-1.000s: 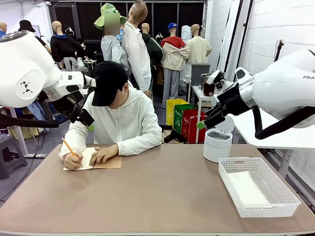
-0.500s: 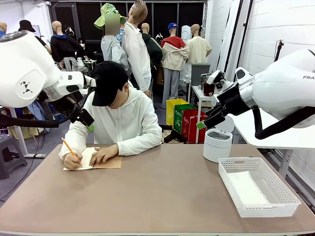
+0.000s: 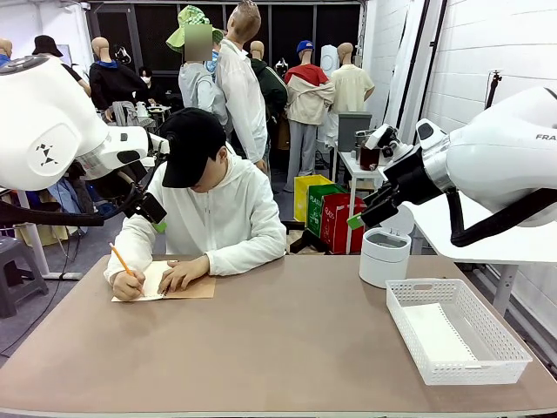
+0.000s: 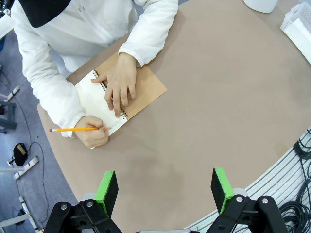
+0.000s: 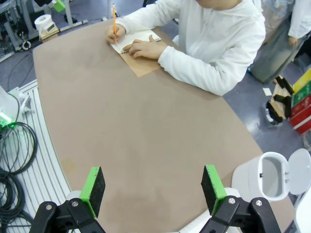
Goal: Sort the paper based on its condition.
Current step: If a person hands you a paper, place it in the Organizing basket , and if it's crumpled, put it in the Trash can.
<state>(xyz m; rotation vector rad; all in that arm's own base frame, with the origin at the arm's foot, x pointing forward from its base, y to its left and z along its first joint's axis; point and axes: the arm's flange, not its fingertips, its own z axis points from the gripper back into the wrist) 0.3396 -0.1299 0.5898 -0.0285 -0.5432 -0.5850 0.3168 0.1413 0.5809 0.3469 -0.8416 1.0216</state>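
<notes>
A white sheet of paper [image 3: 435, 335] lies flat inside the white basket [image 3: 409, 326] at the table's right. Across the table a person writes with an orange pencil [image 3: 122, 260] on the open page of a spiral notebook [image 4: 146, 92] with a brown cover; one hand [image 4: 118, 85] presses on it. My left gripper [image 3: 152, 214] hangs open high over the table's left, above the notebook [image 3: 187, 287], with nothing between its fingers [image 4: 165, 187]. High at the right, over the bin, my right gripper [image 3: 372, 211] also stands open and empty [image 5: 153, 187].
A white bin [image 3: 384, 254] with its lid flipped up stands at the back right, beside the basket; its inside [image 5: 272, 174] looks bare. Cables [image 5: 14, 160] lie coiled beside the table's near edge. The brown tabletop [image 3: 278, 348] spreads between notebook and basket.
</notes>
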